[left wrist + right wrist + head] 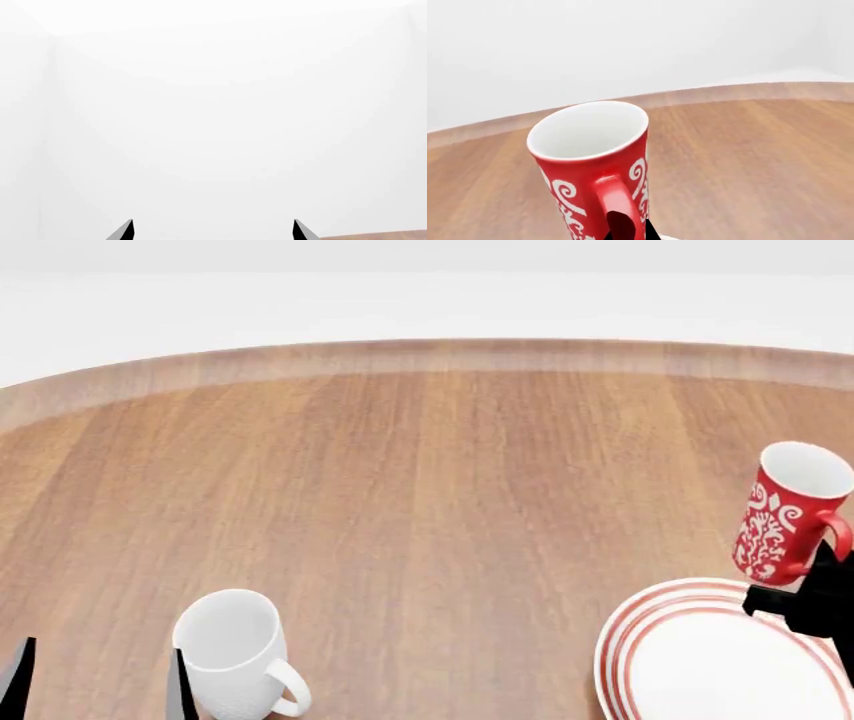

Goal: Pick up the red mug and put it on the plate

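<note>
— At the worktop's (427, 500) right edge, where's your red mug (787, 512)?
— Tilted, right hand (801, 602) grasping its handle, above the plate's (627, 640) far rim. Your left hand (94, 680) is spread, empty

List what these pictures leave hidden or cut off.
- Right gripper: head view's edge cuts it off; only its fingertips show in the right wrist view, so its grip stays unclear.
- Plate: cropped at the head view's corner.
- White mug: base cropped below.
- Left gripper: only fingertips show.
</note>
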{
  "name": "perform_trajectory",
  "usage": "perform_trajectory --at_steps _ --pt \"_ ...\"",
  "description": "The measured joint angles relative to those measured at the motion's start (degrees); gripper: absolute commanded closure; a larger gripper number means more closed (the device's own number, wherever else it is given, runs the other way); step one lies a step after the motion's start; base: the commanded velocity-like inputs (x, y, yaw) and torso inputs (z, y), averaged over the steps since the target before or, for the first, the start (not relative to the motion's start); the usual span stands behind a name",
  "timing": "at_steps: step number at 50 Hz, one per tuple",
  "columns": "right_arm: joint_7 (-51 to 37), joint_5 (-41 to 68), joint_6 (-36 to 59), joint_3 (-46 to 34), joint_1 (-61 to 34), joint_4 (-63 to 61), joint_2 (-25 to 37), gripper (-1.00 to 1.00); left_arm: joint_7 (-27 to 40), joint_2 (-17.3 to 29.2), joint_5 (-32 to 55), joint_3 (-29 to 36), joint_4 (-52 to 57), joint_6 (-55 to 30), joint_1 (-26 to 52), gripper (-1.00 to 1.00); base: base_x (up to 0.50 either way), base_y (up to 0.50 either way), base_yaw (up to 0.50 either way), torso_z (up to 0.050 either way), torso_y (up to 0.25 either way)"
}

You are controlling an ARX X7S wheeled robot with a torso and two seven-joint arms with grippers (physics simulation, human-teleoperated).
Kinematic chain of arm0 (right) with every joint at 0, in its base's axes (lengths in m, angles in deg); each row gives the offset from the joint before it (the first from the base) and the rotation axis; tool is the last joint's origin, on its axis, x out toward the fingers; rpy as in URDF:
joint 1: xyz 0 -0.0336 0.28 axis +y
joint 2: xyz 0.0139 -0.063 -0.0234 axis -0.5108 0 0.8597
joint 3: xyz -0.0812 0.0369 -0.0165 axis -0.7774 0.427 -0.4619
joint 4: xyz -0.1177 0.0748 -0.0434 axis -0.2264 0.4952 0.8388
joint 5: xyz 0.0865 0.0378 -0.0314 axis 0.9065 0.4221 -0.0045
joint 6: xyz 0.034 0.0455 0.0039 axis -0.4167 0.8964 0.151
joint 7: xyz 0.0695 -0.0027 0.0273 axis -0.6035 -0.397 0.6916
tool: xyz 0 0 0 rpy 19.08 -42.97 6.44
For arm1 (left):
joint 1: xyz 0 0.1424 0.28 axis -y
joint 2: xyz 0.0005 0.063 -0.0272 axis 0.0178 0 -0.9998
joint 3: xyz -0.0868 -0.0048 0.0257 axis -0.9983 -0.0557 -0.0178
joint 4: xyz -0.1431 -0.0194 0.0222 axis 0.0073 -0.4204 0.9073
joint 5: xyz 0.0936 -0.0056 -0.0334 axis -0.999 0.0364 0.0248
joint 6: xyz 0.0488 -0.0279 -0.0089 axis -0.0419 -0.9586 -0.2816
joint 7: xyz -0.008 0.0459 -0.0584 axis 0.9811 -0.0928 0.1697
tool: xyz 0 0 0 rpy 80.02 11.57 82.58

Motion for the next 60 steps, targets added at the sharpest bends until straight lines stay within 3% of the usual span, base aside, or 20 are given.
perform_trajectory --at_steps 16,46,60 --pt "-2.9 -2.5 -4.1 -1.7 1.5 0.0 -1.0 1.0 0.1 0.1 0.0 0.2 0.0 0.0 0.1 -1.0 0.0 0.0 0.0 0.0 0.0" --pt "-5.4 -1.9 -3.2 -1.1 3.3 0.0 -1.3 1.0 1.2 0.0 -0.5 0.0 -0.3 0.5 0.1 -1.0 0.0 0.0 0.0 0.0 0.0" --pt "-5.6 -1.8 -2.9 -1.1 3.9 0.0 -1.2 1.0 1.4 0.0 -0.5 0.1 -0.5 1.0 0.2 -1.0 0.0 0.0 0.0 0.0 -0.144"
